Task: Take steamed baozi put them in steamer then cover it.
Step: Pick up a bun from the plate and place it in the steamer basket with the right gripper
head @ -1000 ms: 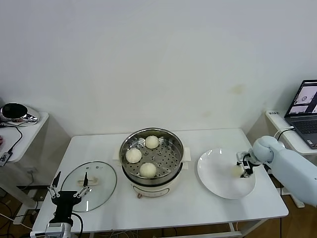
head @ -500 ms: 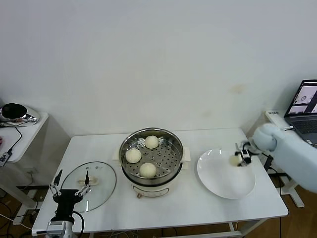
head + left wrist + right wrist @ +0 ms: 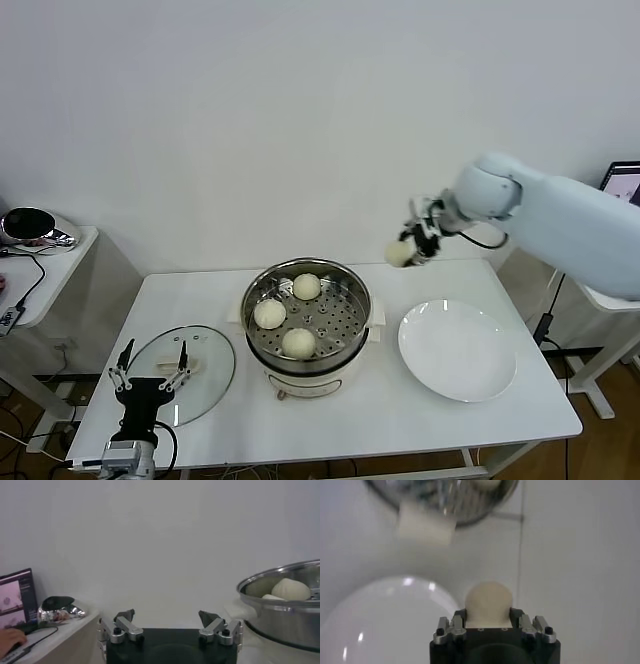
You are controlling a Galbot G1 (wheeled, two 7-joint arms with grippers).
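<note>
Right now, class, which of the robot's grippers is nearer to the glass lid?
Left. The left gripper sits open at the near edge of the glass lid; the right gripper holds a bun in the air beyond the steamer.

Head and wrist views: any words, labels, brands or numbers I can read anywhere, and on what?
None can be read.
Laptop screen beside the left arm: shows images, any text too small to read.
Steamer, glass cover, white plate, baozi in the right hand: no markings visible.
</note>
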